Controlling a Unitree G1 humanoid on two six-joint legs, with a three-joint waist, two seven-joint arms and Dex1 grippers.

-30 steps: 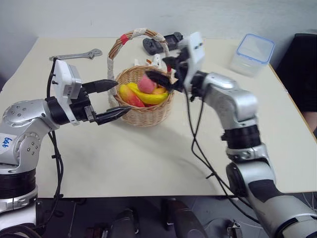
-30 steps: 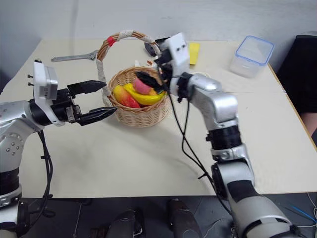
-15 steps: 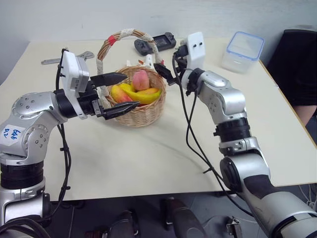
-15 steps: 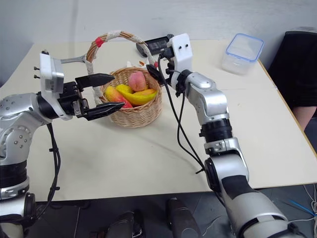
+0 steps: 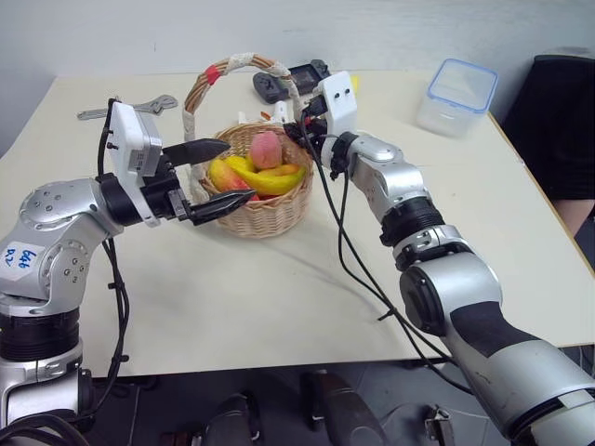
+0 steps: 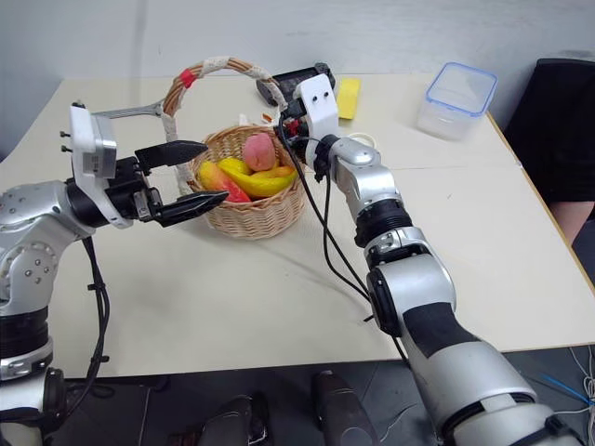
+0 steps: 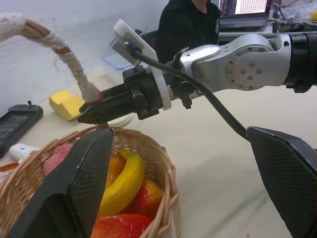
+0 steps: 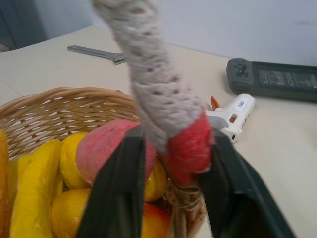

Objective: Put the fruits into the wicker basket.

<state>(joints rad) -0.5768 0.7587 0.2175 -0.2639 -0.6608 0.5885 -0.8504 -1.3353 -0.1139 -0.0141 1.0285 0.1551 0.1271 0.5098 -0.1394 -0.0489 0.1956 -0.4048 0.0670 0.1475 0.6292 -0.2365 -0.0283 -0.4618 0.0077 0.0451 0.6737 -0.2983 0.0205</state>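
**Fruits all in basket; right tool clamped on handle base**

All the fruits sit inside the wicker basket (image 5: 263, 186): banana (image 5: 265, 177) across the middle, peach (image 5: 265, 149) on top toward the back, mango (image 5: 228, 178) low on the robot's left side. No fruit lies loose on the worktop (image 5: 279, 279), so the putting-in part looks done.

Right tool (image 8: 171, 163) is pressed together on the basket handle (image 8: 163, 99), pinching it at the red-taped foot where it meets the rim, on the basket's right side. Left tool (image 5: 206, 174) is spread wide, pinching nothing, hanging just beside the basket's left wall with one finger over the rim, the other outside it.

Judgement: only leftover is whatever the handle grip is for, maybe steadying or shifting the basket, then letting go. Can't tell which.

Other stuff on worktop, apart from the basket: wrench (image 5: 125, 109), black controller (image 5: 293, 79), yellow sponge (image 6: 349, 96), clear blue-rimmed box (image 5: 457, 96), white glue gun (image 8: 230, 111) just behind the basket.
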